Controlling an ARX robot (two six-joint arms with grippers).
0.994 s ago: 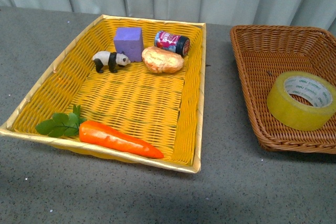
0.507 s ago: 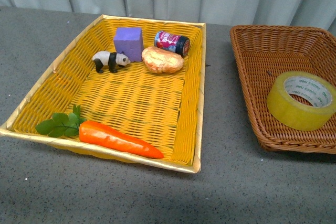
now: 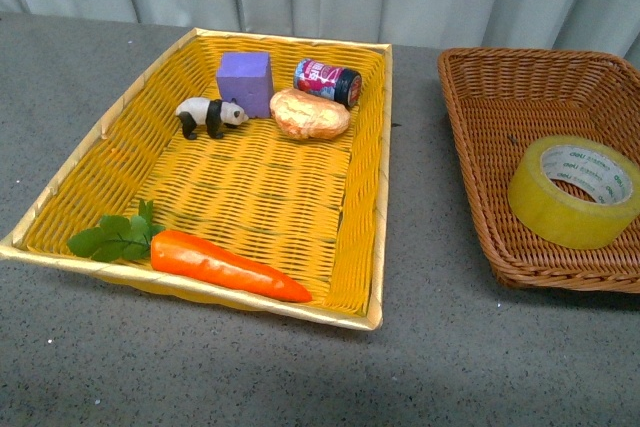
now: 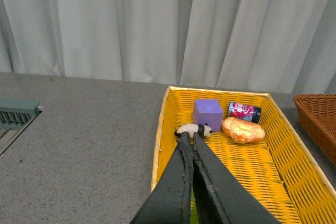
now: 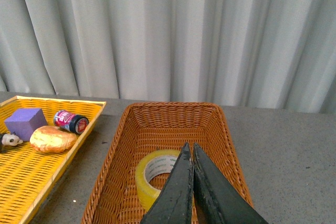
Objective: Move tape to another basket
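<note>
Front view: tape (image 3: 575, 192) is lodged in brown basket (image 3: 500, 97), unheld; both tools, left (image 4: 189, 142) and right (image 5: 189, 150), are closed empty; transfer is judged complete

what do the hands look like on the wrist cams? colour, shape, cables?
Both look alike: left hand and right hand each have two long, flat, matte black fingers tapering to narrow tips, with rough, worn-looking edges. No cables, markings or labels visible. The front view shows neither arm.

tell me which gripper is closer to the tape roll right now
Right. The right gripper is closed and points toward the tape in the brown basket. The left gripper points toward the yellow basket.
</note>
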